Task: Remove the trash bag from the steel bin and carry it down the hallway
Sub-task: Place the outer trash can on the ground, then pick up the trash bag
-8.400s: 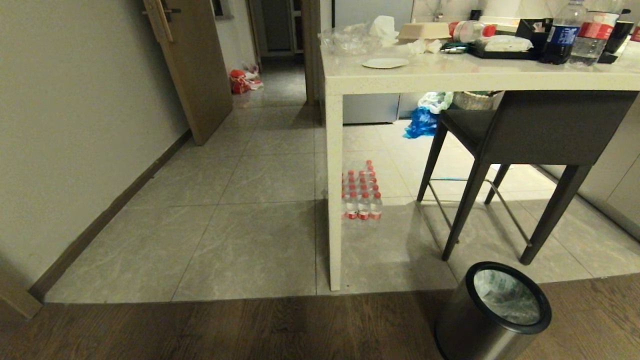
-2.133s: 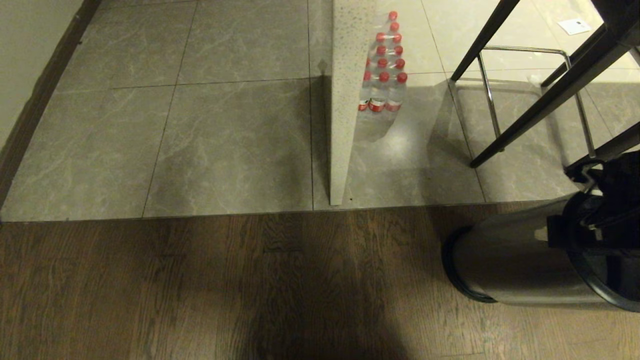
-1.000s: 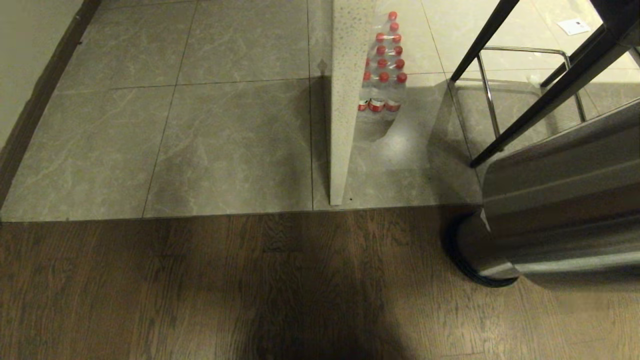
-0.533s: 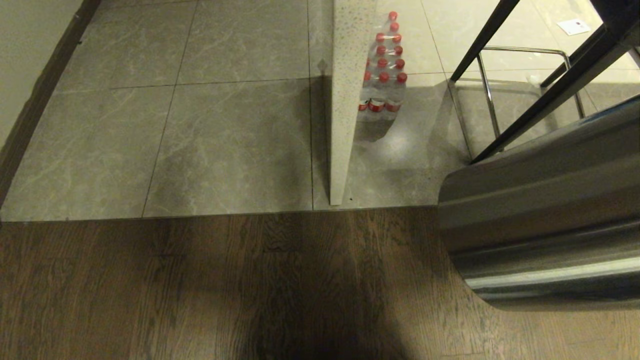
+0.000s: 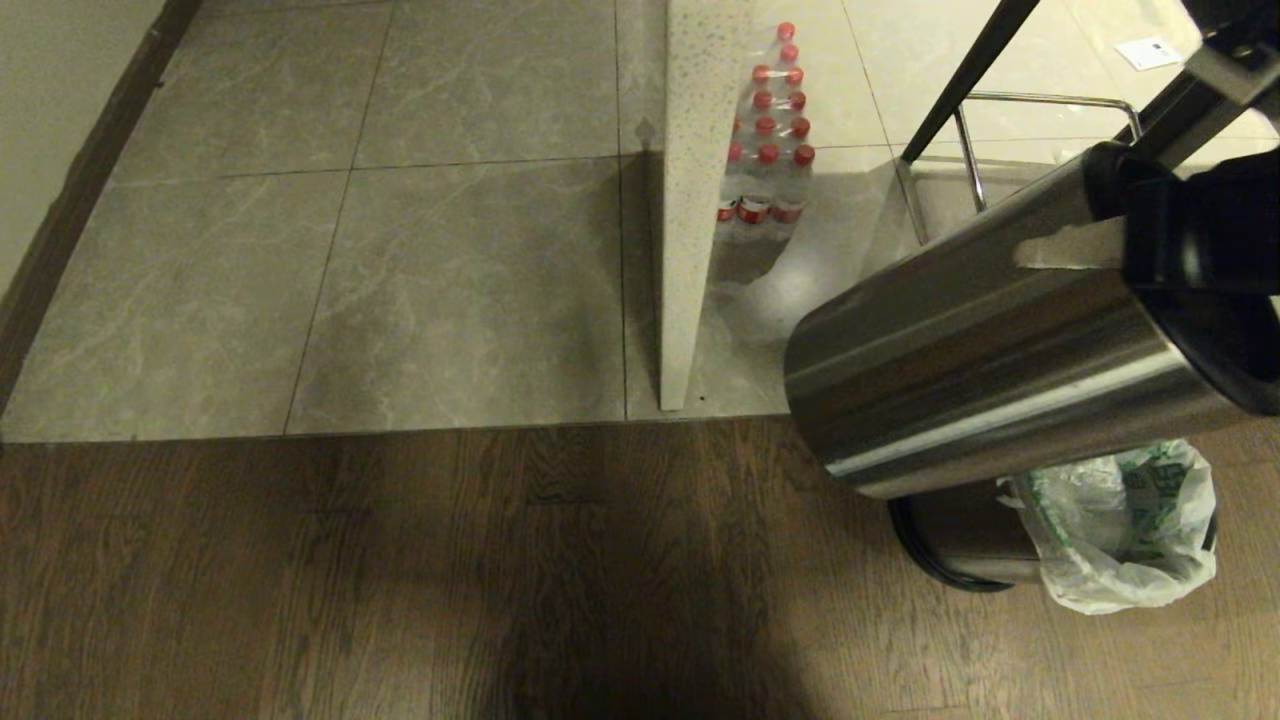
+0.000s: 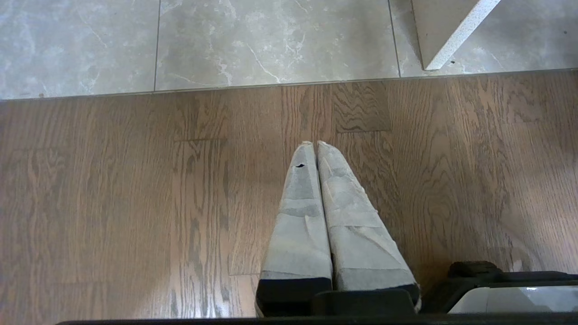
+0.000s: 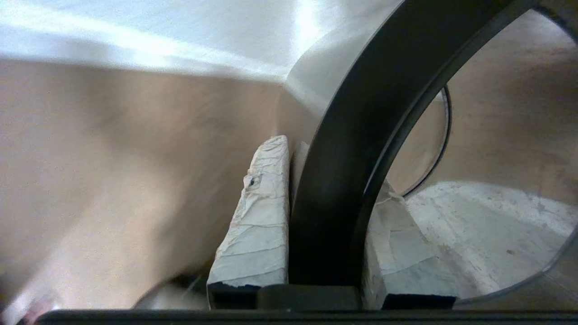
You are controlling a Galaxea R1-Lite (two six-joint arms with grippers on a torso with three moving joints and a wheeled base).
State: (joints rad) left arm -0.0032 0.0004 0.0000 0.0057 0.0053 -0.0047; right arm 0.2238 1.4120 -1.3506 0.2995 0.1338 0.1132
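The steel bin (image 5: 1000, 350) hangs tipped on its side, up off the wood floor (image 5: 400, 570), at 3 o'clock. The right tool (image 7: 325, 225) is clamped on its black rim (image 7: 361, 135). The trash bag (image 5: 1120, 530) sits below at 4 o'clock, in a dark inner bucket (image 5: 960, 545). The table leg (image 5: 690, 200) and water bottles (image 5: 765, 150) stand near. Bare tile floor (image 5: 400, 250) spreads from 9 to 12 o'clock. The left tool (image 6: 316, 149) is pressed together over the wood.
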